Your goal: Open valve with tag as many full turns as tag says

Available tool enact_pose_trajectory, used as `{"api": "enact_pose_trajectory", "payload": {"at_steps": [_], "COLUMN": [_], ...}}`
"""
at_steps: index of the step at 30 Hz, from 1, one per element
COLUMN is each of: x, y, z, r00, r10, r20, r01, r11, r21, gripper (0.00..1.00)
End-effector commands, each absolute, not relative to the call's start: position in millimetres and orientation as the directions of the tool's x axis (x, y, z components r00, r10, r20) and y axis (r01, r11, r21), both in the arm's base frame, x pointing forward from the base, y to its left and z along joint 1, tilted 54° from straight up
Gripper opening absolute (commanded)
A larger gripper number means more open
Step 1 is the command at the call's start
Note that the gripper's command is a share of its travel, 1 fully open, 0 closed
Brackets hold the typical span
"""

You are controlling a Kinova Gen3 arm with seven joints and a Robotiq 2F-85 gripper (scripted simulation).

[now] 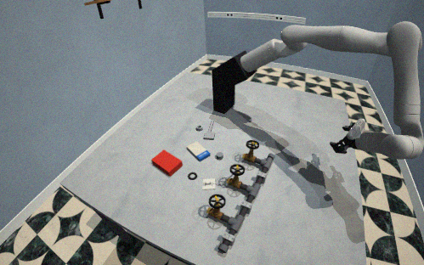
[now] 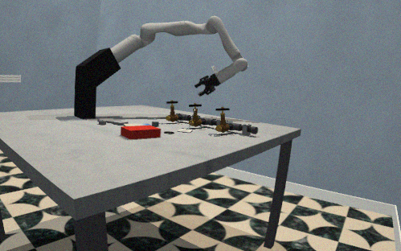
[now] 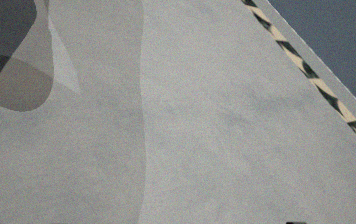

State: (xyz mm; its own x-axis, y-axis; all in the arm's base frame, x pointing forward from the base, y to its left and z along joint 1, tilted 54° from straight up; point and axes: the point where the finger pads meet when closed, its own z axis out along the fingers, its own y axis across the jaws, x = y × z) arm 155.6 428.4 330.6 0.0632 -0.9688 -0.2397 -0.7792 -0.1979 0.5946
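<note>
Three brass valves with black handwheels stand in a row on a grey pipe [image 1: 254,183] [image 2: 206,120]: the far valve [image 1: 251,144] [image 2: 172,103], the middle valve [image 1: 236,170] [image 2: 195,105] and the near valve [image 1: 217,195] [image 2: 222,109], whose wheel shows yellow spokes. A small white tag [image 1: 208,183] [image 2: 185,130] lies on the table beside the middle valve. My gripper [image 1: 338,146] [image 2: 204,85] is open and empty. It hangs high above the table, well to the right of the valves. The wrist view shows bare table top [image 3: 204,125], with the floor and wall beyond its edge.
A red box [image 1: 166,162] [image 2: 141,131], a white and blue box [image 1: 198,150], a black ring [image 1: 192,175], a grey cap [image 1: 219,155], a nut [image 1: 198,127] and a grey tool [image 1: 210,131] lie left of the valves. The arm's black base [image 1: 223,87] [image 2: 86,86] stands at the back.
</note>
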Motion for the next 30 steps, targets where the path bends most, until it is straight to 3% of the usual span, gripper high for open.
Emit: {"api": "enact_pose_trajectory", "payload": {"at_steps": [1, 21, 30], "x": [156, 159, 242], "y": [428, 428, 423], "z": [331, 329, 282], "r00": [0.063, 0.051, -0.216], "r10": [-0.969, -0.969, -0.939], "r20": [-0.241, -0.242, -0.267], "r01": [-0.780, -0.779, -0.740], "r11": [-0.198, -0.190, -0.021], "r21": [0.594, 0.597, 0.672], "gripper": [1.00, 1.00, 1.00]}}
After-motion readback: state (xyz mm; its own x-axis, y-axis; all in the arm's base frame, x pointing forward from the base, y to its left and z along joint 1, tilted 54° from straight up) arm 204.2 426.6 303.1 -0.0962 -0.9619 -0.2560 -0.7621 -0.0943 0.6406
